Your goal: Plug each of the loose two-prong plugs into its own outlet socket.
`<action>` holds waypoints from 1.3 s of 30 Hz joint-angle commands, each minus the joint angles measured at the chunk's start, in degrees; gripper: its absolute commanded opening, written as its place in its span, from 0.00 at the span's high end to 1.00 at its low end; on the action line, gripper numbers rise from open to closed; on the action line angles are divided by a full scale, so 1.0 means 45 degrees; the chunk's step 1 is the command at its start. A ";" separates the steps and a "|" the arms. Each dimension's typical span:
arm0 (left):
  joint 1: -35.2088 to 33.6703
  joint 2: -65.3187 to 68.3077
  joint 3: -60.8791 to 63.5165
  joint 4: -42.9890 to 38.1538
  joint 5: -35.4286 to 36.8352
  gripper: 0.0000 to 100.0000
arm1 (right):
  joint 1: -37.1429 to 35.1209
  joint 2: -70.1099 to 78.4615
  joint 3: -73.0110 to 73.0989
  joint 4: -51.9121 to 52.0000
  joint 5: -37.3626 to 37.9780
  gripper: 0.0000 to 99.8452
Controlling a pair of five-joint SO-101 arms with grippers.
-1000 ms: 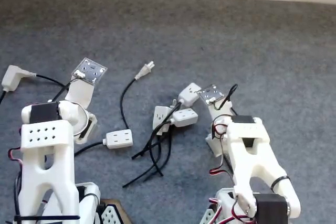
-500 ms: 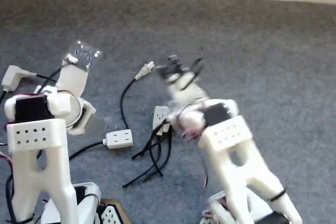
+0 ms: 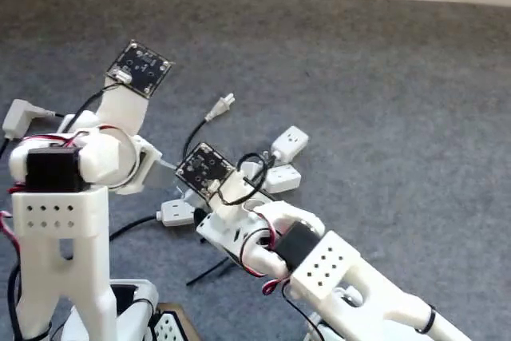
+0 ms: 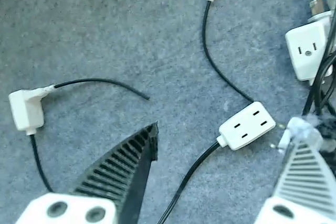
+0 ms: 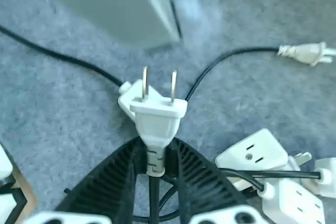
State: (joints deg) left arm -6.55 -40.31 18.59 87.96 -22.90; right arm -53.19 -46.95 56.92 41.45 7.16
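Early stage: seeing one plug seated. Pinching white two-prong plug (image 5: 156,111) in right gripper (image 5: 154,148), prongs bare, with left gripper (image 4: 227,128) spread empty over white plastic outlet block (image 4: 247,126).

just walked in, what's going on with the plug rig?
The right gripper is shut on a white two-prong plug, gripping it at the cord end with the prongs pointing away. The left gripper is open above a white outlet socket that lies on the grey carpet. Another loose plug lies unplugged farther out.
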 commanded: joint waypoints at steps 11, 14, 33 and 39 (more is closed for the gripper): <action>0.1143 -0.0322 0.4171 -0.3556 0.0996 0.63 | 0.0029 -0.1084 -0.0107 0.0049 -0.0156 1.00; 0.0987 -0.0322 0.4659 -0.3946 0.0996 0.63 | 0.0791 -0.1104 -0.0537 0.0518 -0.0078 1.00; 0.1670 -0.0322 0.6984 -0.5197 0.0977 0.63 | 0.1592 -0.1006 -0.3780 0.2901 -0.0078 1.00; 0.1612 -0.0322 0.6984 -0.5197 0.0938 0.63 | 0.1592 -0.0967 -0.3780 0.2921 -0.0059 1.00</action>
State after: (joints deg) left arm 0.22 -41.01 50.24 65.19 -18.86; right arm -46.86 -49.85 43.30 54.46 6.90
